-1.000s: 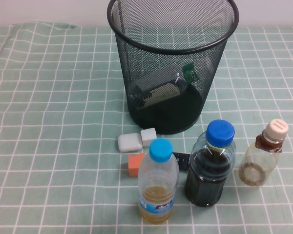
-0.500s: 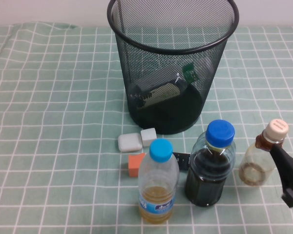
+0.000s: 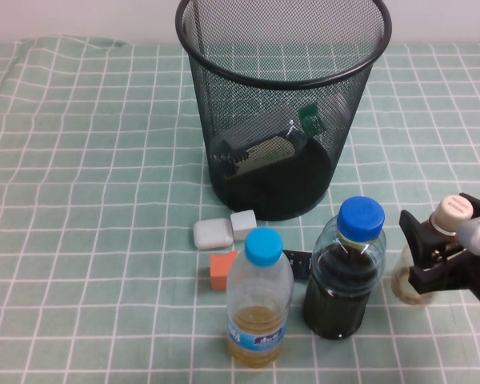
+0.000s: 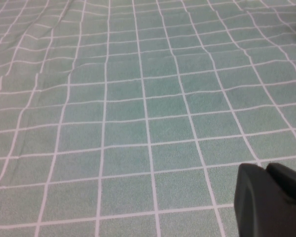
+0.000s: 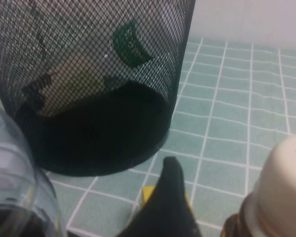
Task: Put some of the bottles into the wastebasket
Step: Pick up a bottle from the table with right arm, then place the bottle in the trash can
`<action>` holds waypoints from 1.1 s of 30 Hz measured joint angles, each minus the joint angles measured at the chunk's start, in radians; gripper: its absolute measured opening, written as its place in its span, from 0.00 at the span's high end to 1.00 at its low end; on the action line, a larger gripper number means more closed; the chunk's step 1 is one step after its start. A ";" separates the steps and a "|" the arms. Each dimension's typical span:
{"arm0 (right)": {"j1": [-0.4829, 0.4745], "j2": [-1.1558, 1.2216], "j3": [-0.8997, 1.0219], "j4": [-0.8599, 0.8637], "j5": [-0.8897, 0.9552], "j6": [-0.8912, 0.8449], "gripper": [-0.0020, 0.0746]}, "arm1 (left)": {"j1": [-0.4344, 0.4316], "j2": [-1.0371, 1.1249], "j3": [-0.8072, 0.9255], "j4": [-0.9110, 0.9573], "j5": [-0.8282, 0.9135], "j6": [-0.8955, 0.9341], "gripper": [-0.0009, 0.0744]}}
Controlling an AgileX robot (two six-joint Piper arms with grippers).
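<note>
The black mesh wastebasket stands at the back centre, with a green-labelled bottle lying inside it. Two blue-capped bottles stand in front: one with pale liquid and one with dark liquid. The squat beige-capped bottle stands at the right. My right gripper is open, with its fingers on either side of this bottle's neck. In the right wrist view, one black finger shows beside the beige cap, with the wastebasket behind. My left gripper is shut over bare cloth.
Two white blocks, an orange block and a small black piece lie between the wastebasket and the blue-capped bottles. A green checked cloth covers the table.
My right gripper came in from the right front edge and moved left to the beige-capped bottle, its fingers now around the neck. The bottles have not moved.
</note>
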 joint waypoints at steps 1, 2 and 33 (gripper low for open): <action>0.000 0.008 -0.004 0.000 0.000 0.000 0.31 | 0.000 0.000 0.000 0.000 0.000 0.000 0.99; 0.000 0.010 -0.008 0.000 -0.005 0.000 0.38 | 0.000 0.000 0.000 0.000 0.000 0.000 0.99; -0.246 0.046 -1.515 0.059 1.716 0.053 0.98 | 0.000 0.000 0.000 0.000 0.000 0.000 0.99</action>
